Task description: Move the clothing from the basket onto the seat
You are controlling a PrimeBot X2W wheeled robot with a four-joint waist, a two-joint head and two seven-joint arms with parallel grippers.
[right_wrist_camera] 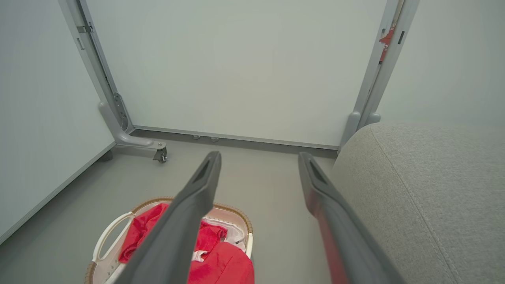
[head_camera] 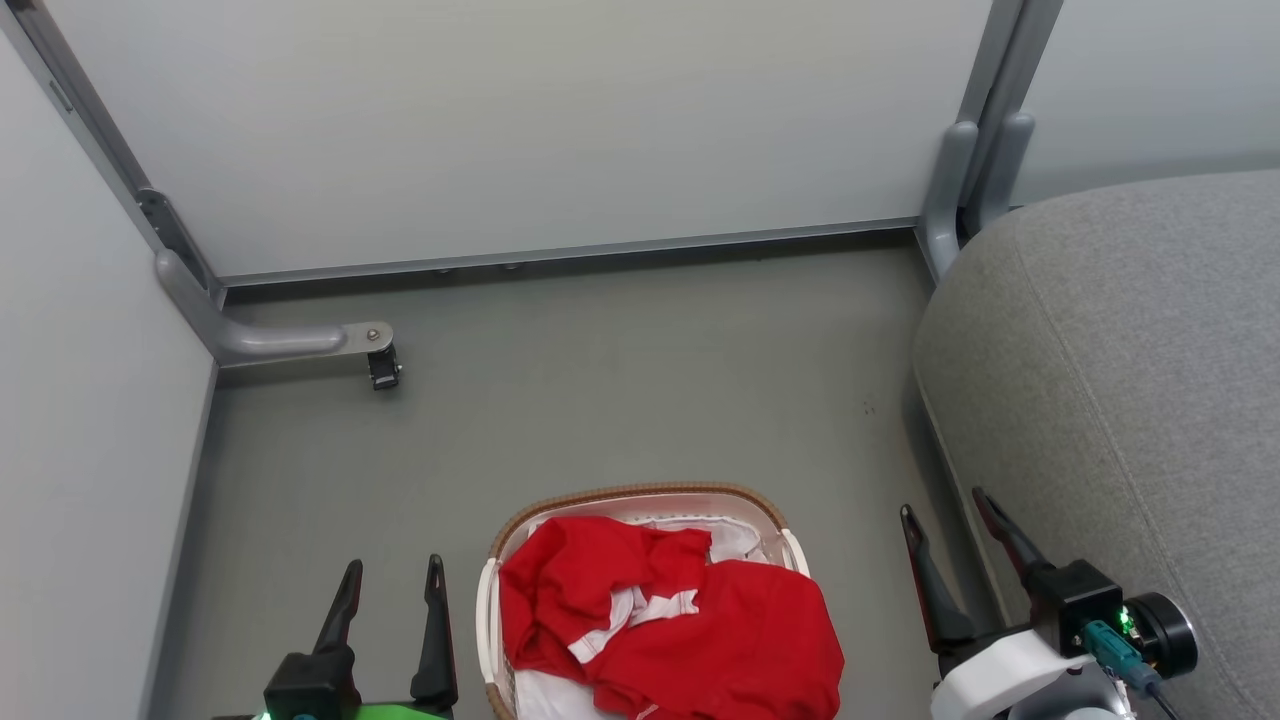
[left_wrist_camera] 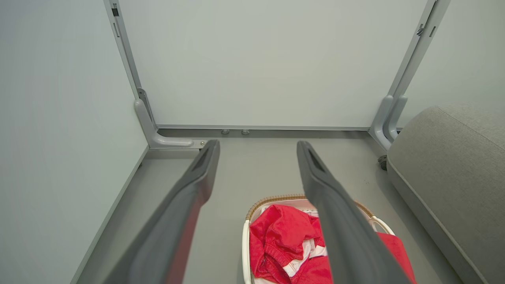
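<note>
Standing at the head view's lower left, the left gripper [head_camera: 393, 563] has its two long dark fingers parted wide and empty, just beside the one oval, white plastic, brown-rimmed basket [head_camera: 640, 493], where the bright-red, white-trimmed clothing [head_camera: 690, 640] lies heaped. Right of the basket, the right gripper [head_camera: 943, 502] is likewise spread and empty, near the large grey fabric seat [head_camera: 1130, 380]. A small red label [right_wrist_camera: 386, 39] on a grey frame post [right_wrist_camera: 373, 79] is too small to read.

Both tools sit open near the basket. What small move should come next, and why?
Probably bring the left tool right, to the left side of the oval white plastic basket with the bright-red fabric clothing: it is open and empty beside the basket, and nearer to it than the right tool.
</note>
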